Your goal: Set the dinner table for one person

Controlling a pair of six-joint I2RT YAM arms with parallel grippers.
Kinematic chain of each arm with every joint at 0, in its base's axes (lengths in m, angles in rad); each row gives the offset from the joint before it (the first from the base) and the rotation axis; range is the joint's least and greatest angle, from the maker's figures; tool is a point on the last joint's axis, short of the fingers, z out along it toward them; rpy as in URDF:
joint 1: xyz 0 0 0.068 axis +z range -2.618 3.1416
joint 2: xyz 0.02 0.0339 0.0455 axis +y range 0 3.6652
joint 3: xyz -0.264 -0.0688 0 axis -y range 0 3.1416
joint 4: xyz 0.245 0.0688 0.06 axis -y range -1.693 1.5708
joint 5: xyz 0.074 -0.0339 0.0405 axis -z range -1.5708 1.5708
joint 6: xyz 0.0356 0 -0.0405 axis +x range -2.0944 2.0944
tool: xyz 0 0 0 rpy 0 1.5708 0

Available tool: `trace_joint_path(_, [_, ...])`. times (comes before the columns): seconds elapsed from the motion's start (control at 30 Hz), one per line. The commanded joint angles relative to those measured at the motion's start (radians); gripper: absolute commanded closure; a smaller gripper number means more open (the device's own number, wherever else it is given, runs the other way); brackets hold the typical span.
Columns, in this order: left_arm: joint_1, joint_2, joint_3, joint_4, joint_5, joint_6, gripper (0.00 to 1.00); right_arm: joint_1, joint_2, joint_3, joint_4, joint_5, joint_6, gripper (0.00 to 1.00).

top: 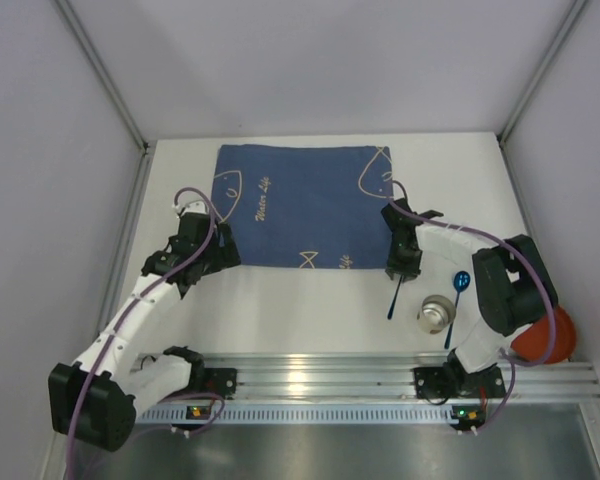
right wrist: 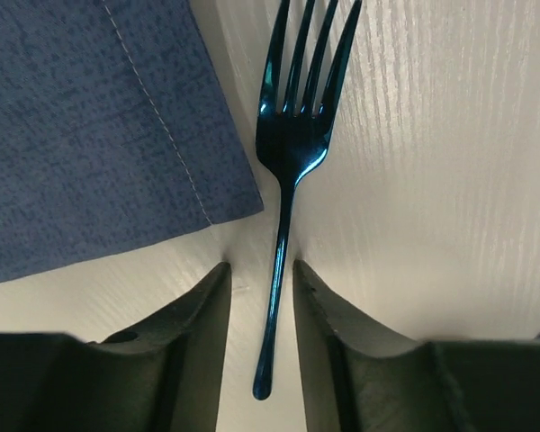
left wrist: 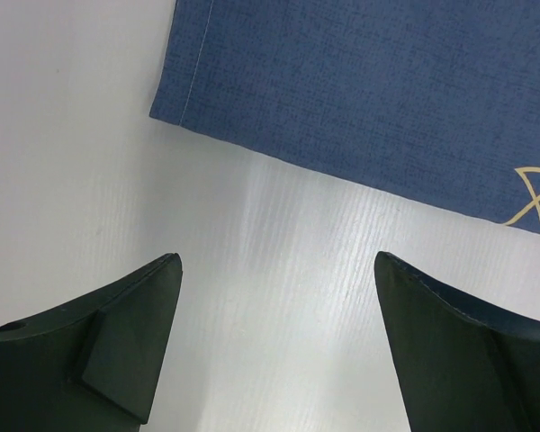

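The white dinner table (top: pixel 310 310) carries a dark blue cloth mat (top: pixel 300 205) with pale line drawings. A blue metallic fork (top: pixel 393 302) lies on the table just off the mat's near right corner, tines pointing away (right wrist: pixel 292 135). My right gripper (top: pixel 402 266) is low over it, and its jaws stand slightly apart on either side of the handle (right wrist: pixel 261 264), with a gap on each side. My left gripper (top: pixel 223 252) is open and empty over bare table (left wrist: pixel 277 261), near the mat's near left corner (left wrist: pixel 360 99).
A blue spoon (top: pixel 457 300) and a small metal cup (top: pixel 436 314) lie right of the fork. A red dish (top: pixel 552 335) is partly hidden behind the right arm. Grey walls enclose the table. A metal rail (top: pixel 310 375) runs along the near edge.
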Motion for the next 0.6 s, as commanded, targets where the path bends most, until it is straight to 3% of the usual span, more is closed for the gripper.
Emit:
trace_joint_path(0.0, [0.0,-0.022,-0.002,0.003,0.019,0.037,0.07,0.005,0.025,-0.015,0.075,0.057,0.023,0.68])
trace_joint_path(0.03, [0.0,-0.015,0.0,0.002,0.02,0.04,0.07,0.005,0.036,-0.024,0.081,0.061,0.029,0.74])
trace_joint_path(0.2, [0.0,-0.006,0.003,-0.003,0.048,0.047,0.07,0.006,0.05,-0.093,0.11,0.065,0.042,0.82])
trace_joint_path(0.33, [0.0,0.008,-0.002,0.016,0.091,0.061,0.07,0.012,0.022,-0.128,0.101,0.105,0.008,1.0])
trace_joint_path(0.47, [-0.002,0.037,0.013,0.042,0.184,0.084,0.06,0.012,-0.025,-0.124,0.042,0.154,-0.001,1.0])
trace_joint_path(0.57, [-0.017,0.038,0.033,0.08,0.296,0.101,0.14,0.017,-0.093,-0.089,-0.033,0.18,0.02,1.0])
